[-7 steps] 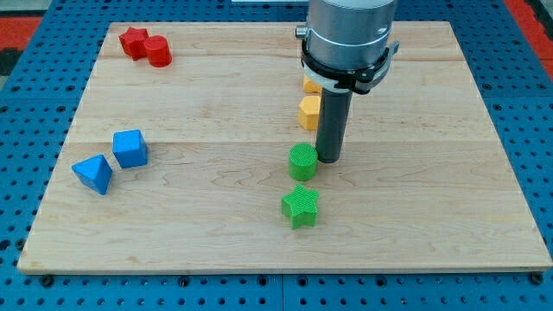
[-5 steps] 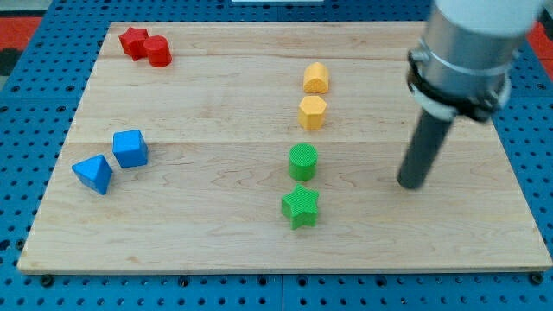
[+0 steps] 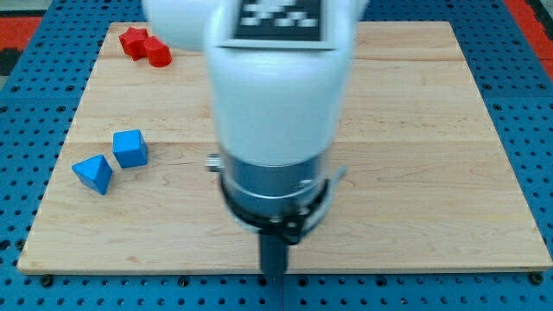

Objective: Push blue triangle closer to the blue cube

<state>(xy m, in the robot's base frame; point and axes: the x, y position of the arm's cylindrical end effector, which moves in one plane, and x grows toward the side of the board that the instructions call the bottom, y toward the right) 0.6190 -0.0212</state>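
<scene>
The blue triangle point(image 3: 93, 173) lies at the view's lower left on the wooden board point(image 3: 432, 130). The blue cube point(image 3: 130, 148) sits just up and right of it, a small gap apart. My tip point(image 3: 273, 276) is at the view's bottom centre, at the board's near edge, far to the right of both blue blocks. The arm's blurred white and grey body fills the middle of the view.
A red star point(image 3: 133, 40) and a red cylinder point(image 3: 158, 52) touch at the top left. The arm hides the yellow and green blocks in the board's middle. A blue pegboard point(image 3: 26, 130) surrounds the board.
The arm has swung from the board's right side to the bottom centre and now covers the yellow and green blocks. The blue and red blocks have not moved.
</scene>
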